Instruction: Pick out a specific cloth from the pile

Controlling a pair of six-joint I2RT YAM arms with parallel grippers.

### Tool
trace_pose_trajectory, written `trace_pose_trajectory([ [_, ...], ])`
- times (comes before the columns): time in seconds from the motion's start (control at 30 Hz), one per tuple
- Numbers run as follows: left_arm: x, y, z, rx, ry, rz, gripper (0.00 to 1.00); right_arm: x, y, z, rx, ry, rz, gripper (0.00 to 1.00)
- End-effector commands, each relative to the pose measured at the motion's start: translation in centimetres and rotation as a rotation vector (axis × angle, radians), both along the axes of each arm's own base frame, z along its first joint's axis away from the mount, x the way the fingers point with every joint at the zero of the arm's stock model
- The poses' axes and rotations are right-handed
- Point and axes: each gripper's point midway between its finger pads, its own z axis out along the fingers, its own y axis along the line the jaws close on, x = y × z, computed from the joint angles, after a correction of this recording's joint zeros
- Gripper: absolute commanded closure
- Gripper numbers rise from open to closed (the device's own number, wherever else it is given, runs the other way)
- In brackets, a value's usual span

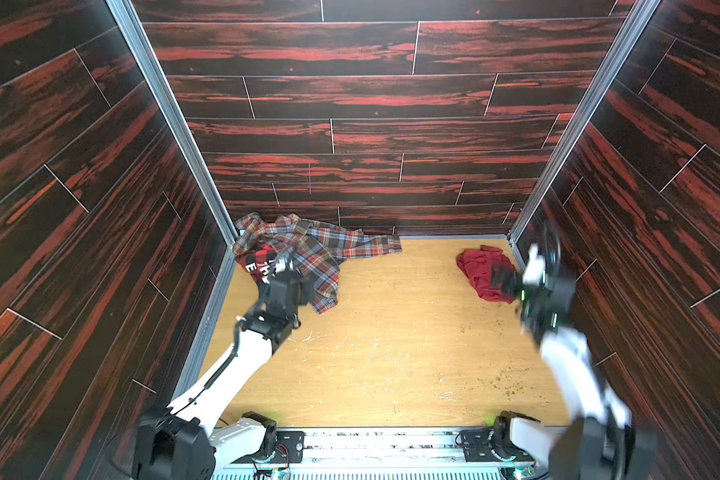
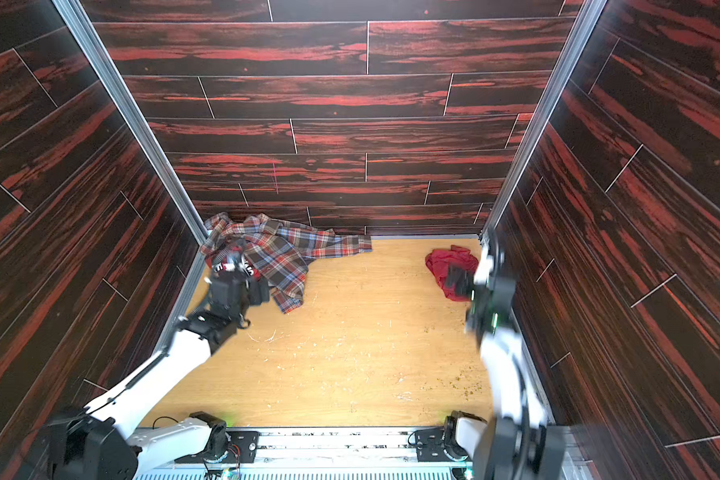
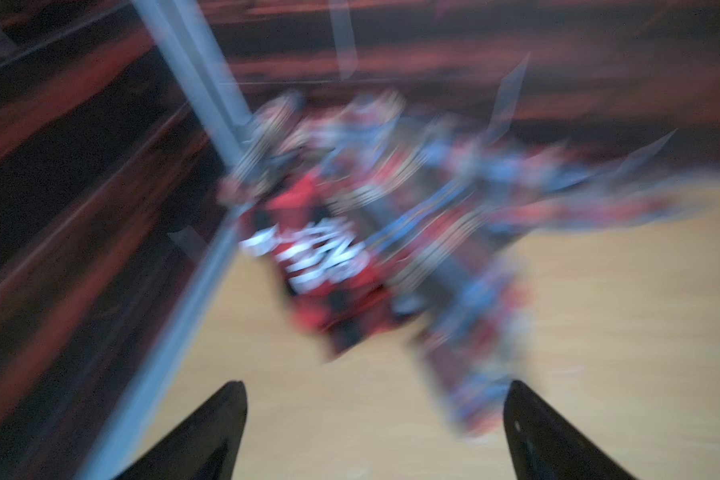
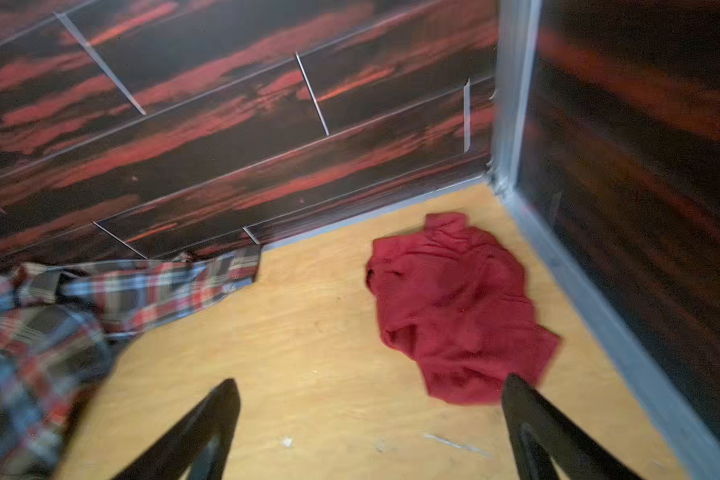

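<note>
The cloth [image 1: 476, 266] [image 2: 447, 262] [image 4: 454, 307], plain dark red and crumpled, lies alone near the back right corner. My right gripper [image 1: 500, 277] [image 2: 456, 279] [image 4: 371, 378] hovers open over its near edge, holding nothing. The pile sits in the back left corner: a plaid shirt [image 1: 329, 249] [image 2: 292, 253] [image 4: 100, 291] spread over a red-and-black checked garment with white letters [image 1: 256, 264] [image 3: 321, 257]. My left gripper [image 1: 277, 266] [image 2: 233, 266] [image 3: 376, 384] hangs open above the pile's near side, empty. The left wrist view is heavily blurred.
The wooden tabletop [image 1: 391, 353] is walled in by dark red-streaked panels [image 1: 350, 124] on three sides, with metal corner posts [image 1: 171, 124] [image 1: 578, 124]. Crumbs [image 1: 512, 382] dot the front right. Both arm bases [image 1: 258, 436] sit on the front rail.
</note>
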Motion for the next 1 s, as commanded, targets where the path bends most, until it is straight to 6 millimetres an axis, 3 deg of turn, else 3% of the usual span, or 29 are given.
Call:
trace_pose_trajectory([
  [0.0,-1.3,3.7,-2.4,0.235,-0.011,0.123,0.01,-2.0,-1.5,-0.1,-0.118,-0.153,-0.086,0.01],
  [0.1,-2.2,4.4,-4.7,0.205,-0.080,0.137,0.01,-4.3,-2.2,-4.1,-0.083,-0.100,-0.160,0.01],
  [0.2,-2.4,5.0,-5.8,0.052,-0.172,0.163,0.01,-5.5,-1.7,-6.9,-0.082,-0.072,-0.144,0.01],
  [0.27,-2.3,5.0,-6.3,-0.020,-0.207,0.153,0.01,-5.7,-1.1,-7.6,-0.081,-0.077,-0.108,0.01],
  [0.47,-0.6,4.6,-6.3,-0.003,-0.240,0.071,0.01,-4.7,0.5,-10.3,-0.046,-0.068,-0.014,0.01],
  [0.53,-0.2,4.8,-6.6,0.005,-0.250,0.052,0.01,-3.8,0.9,-9.6,-0.061,-0.100,0.024,0.01],
  [0.67,-0.5,7.3,-8.6,-0.089,-0.328,0.118,0.01,-2.5,0.8,-8.8,-0.089,-0.175,0.032,0.01],
  [0.77,0.2,7.3,-8.1,-0.092,-0.375,0.099,0.01,-1.6,0.7,-8.4,-0.094,-0.216,0.032,0.01],
  [0.97,1.7,7.4,-9.6,-0.107,-0.201,0.101,0.01,0.1,1.5,-11.2,-0.075,-0.178,0.096,0.01],
])
